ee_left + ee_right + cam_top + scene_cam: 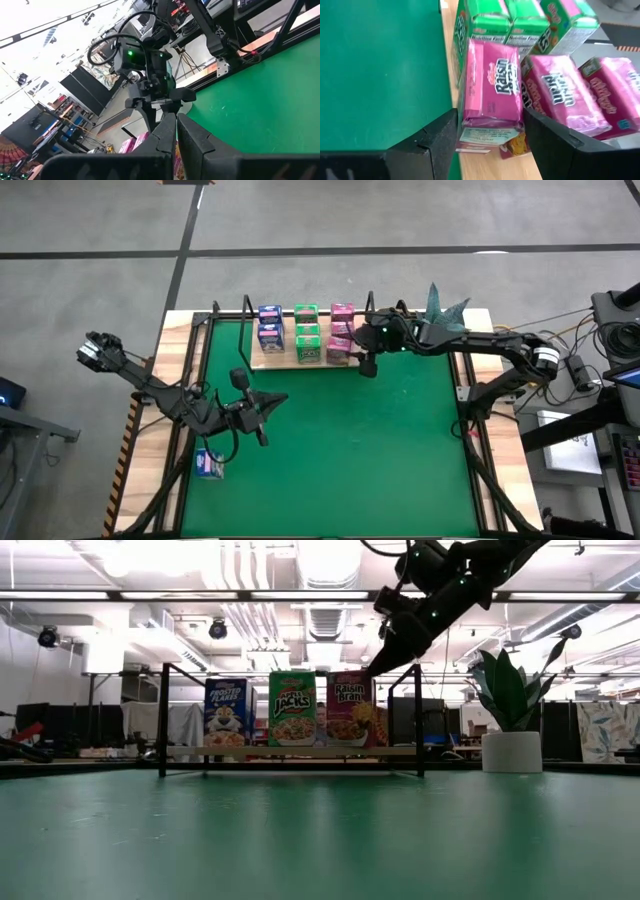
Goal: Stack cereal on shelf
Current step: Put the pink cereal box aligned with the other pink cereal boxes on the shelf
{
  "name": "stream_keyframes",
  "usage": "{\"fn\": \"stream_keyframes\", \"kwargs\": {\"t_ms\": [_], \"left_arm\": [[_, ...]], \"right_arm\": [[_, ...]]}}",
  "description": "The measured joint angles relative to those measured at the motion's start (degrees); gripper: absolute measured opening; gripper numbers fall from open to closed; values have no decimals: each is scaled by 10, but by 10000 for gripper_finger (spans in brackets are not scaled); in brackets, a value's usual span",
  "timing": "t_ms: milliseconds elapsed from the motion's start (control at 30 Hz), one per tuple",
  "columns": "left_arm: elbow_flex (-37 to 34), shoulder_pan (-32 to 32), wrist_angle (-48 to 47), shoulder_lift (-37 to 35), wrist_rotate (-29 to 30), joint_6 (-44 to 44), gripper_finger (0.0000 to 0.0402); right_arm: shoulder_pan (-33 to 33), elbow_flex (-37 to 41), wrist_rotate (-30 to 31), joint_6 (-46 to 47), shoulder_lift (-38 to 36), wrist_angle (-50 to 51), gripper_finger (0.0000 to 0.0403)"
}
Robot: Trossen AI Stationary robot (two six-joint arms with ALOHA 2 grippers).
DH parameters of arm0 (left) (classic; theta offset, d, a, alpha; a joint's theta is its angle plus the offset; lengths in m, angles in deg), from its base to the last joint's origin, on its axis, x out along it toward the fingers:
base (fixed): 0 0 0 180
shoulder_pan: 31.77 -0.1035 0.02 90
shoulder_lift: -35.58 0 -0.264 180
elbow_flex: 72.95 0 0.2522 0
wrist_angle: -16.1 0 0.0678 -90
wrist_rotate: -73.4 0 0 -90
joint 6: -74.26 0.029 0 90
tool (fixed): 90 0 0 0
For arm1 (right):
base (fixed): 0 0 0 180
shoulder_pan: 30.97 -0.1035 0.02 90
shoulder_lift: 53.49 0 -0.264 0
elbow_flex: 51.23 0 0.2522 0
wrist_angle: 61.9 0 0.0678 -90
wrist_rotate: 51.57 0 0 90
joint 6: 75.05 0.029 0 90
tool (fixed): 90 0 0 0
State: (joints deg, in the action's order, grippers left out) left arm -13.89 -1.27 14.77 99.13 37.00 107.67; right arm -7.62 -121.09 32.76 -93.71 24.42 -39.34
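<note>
Over the front right corner of the shelf (300, 361) my right gripper (490, 137) hangs with its fingers spread, one dark finger on each side of the front pink box (492, 92) but not pressing it, as far as I can see. That pink box stands on the light-wood board at its right end, with two more pink boxes (560, 92) close behind it, and the green boxes (520, 20) in the row just beside them. From above, the three rows sit side by side along the board: blue boxes (269, 325) at the left end, green in the middle (307, 332), pink at the right (341, 330). The shelf itself stands against the far edge of the green mat (340, 450), and a potted plant (510, 705) sits past the mat's far right corner.

My left gripper (262, 412) waits above the left half of the mat, fingers (165, 132) pressed together and holding nothing. One more blue box (209, 464) lies on the mat's left edge, near that arm and well apart from the shelf.
</note>
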Motion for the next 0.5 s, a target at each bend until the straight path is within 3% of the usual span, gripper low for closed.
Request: {"fn": "stream_keyframes", "kwargs": {"t_ms": [267, 500], "left_arm": [[0, 0, 0, 0, 0, 2, 0], [0, 0, 3, 0, 0, 10, 0]], "right_arm": [[-5, -10, 5, 20, -34, 0, 206], [-26, -58, 4, 24, -10, -1, 134]]}}
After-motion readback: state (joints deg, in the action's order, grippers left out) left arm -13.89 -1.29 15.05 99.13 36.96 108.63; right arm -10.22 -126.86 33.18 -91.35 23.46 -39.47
